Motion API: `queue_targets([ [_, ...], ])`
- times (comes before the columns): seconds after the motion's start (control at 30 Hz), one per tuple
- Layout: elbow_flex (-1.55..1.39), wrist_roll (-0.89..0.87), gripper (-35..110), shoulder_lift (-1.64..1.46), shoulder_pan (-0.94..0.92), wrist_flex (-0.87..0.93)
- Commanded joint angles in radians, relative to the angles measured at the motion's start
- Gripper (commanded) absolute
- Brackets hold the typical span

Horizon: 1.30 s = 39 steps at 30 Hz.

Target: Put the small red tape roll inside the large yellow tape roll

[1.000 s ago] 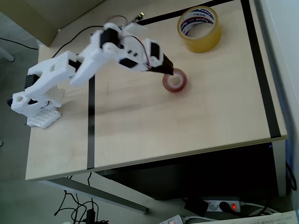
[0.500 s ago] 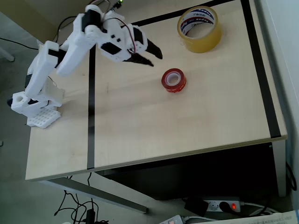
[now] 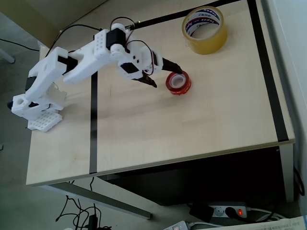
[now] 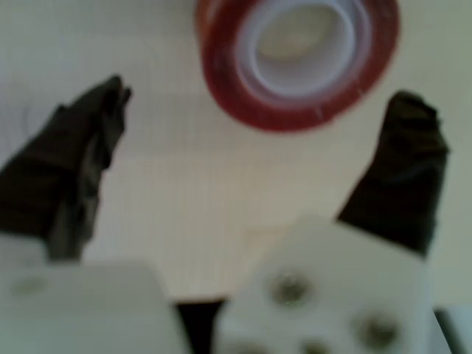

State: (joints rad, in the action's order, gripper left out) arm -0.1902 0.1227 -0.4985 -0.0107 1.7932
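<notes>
On the wooden tabletop [image 3: 192, 124] the small red tape roll [image 3: 178, 82] lies flat near the middle, just beside the gripper [image 3: 165, 74], whose dark fingers [image 4: 74, 169] are spread wide and hold nothing, the roll just ahead of their tips; the large yellow tape roll [image 3: 205, 29] stands well apart at the far edge

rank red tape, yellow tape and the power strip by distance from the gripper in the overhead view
From the gripper:
1. Red tape, on the table just ahead of the open fingers.
2. Yellow tape, at the table's far right corner.
3. Power strip, on the floor below the table.
</notes>
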Motion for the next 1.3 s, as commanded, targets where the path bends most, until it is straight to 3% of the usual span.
queue_targets([
  [0.0,0.057,0.017,36,-0.029,-0.023,0.015],
  [0.53,0.13,0.014,28,0.118,-0.02,0.015],
  [0.73,0.364,0.021,0,0.279,-0.014,0.014],
  [0.83,0.43,0.023,0,0.25,-0.006,-0.012],
  [0.97,0.43,0.023,0,0.052,0.002,-0.138],
  [1.27,0.331,0.021,0,-0.302,0.087,-0.638],
])
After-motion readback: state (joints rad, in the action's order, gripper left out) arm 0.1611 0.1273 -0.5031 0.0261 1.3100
